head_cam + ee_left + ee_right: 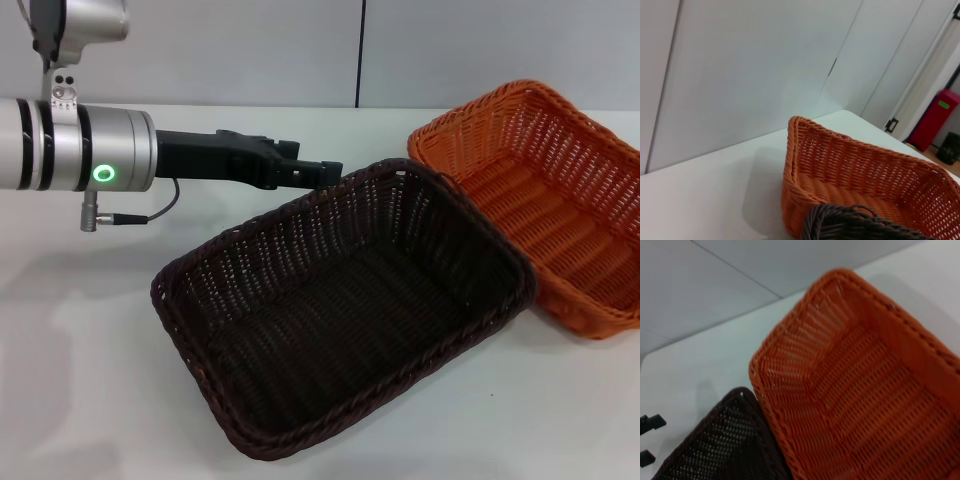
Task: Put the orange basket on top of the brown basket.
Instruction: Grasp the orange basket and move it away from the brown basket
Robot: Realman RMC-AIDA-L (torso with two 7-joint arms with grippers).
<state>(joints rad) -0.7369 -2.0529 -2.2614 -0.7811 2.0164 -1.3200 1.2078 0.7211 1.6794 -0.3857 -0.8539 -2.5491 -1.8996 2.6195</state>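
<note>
The brown basket [340, 310] lies on the white table in the middle of the head view. The orange basket [560, 200] lies just behind it to the right, their rims meeting at one corner. My left gripper [318, 165] reaches in from the left and hovers at the brown basket's far rim, empty. Its two black fingertips [650, 422] show apart in the right wrist view. The left wrist view shows the orange basket [855, 170] behind a corner of the brown basket [855, 222]. The right wrist view looks down on the orange basket [865, 390] and the brown basket [715, 450]. The right gripper itself is out of view.
The white table [80, 330] ends at a grey wall [250, 50] behind the baskets. A red bin [935, 122] stands far off beyond the table's end in the left wrist view.
</note>
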